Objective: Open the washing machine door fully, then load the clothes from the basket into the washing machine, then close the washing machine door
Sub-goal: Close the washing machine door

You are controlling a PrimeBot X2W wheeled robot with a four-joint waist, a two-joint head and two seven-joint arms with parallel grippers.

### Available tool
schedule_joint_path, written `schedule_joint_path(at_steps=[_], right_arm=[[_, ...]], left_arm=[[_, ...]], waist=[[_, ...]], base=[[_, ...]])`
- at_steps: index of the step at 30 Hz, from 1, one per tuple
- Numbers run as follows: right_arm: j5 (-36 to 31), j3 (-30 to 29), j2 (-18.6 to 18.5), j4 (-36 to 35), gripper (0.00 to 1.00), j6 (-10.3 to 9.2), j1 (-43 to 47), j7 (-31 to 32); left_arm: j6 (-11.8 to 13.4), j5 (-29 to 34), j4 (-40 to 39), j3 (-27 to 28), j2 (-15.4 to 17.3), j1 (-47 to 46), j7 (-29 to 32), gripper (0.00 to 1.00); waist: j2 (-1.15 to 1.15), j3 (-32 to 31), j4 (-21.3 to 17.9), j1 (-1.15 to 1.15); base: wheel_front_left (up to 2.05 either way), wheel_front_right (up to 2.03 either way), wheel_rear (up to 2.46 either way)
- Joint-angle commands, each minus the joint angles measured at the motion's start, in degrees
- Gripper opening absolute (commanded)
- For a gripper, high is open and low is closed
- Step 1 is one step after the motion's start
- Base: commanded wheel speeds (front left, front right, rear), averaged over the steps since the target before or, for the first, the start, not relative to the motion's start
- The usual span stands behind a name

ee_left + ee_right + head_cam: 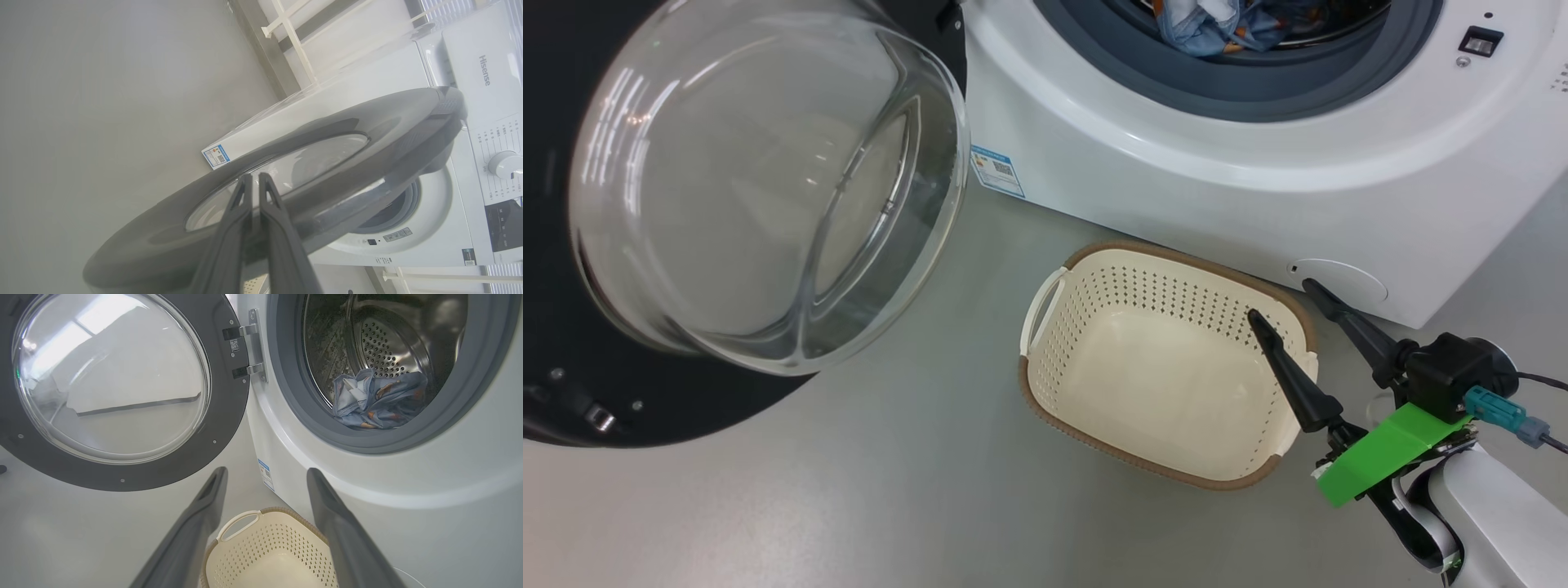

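door wide, clothes in the drum

standing open to the left of the washing machine point(1258, 180): the washing machine door point(760, 188), glass dome bulging toward the head camera. inside the steel drum point(380, 347), at the front by the grey gasket point(1258, 90): the clothes point(1217, 24), a bunched blue bundle. on the floor point(915, 506), just before the machine: the basket point(1160, 294). above its right rim: the right tool point(1281, 300), fingers spread wide, gripping nothing. close before the door's black outer face: the left tool point(255, 176), closed, nothing between its fingers; touching the door or not, cannot tell.
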Motion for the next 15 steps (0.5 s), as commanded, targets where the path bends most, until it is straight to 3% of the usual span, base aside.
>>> schedule_joint_path(at_steps=[1,15], right_arm=[[-0.2,0.8,-0.1,-1.2,1.00,0.42,1.0,-0.5],[-0.1,-0.6,0.6,-1.6,1.00,0.42,2.3,-0.5]], left_arm=[[-0.4,-0.7,-2.3,1.0,2.0,0.3,2.0,0.00],[-0.4,-0.9,-8.8,2.7,0.1,2.1,9.7,0.00]], waist=[[0.00,-0.2,0.0,0.00],[0.00,-2.7,-0.8,0.00]], base=[[0.00,0.00,0.00],[0.00,0.00,0.00]])
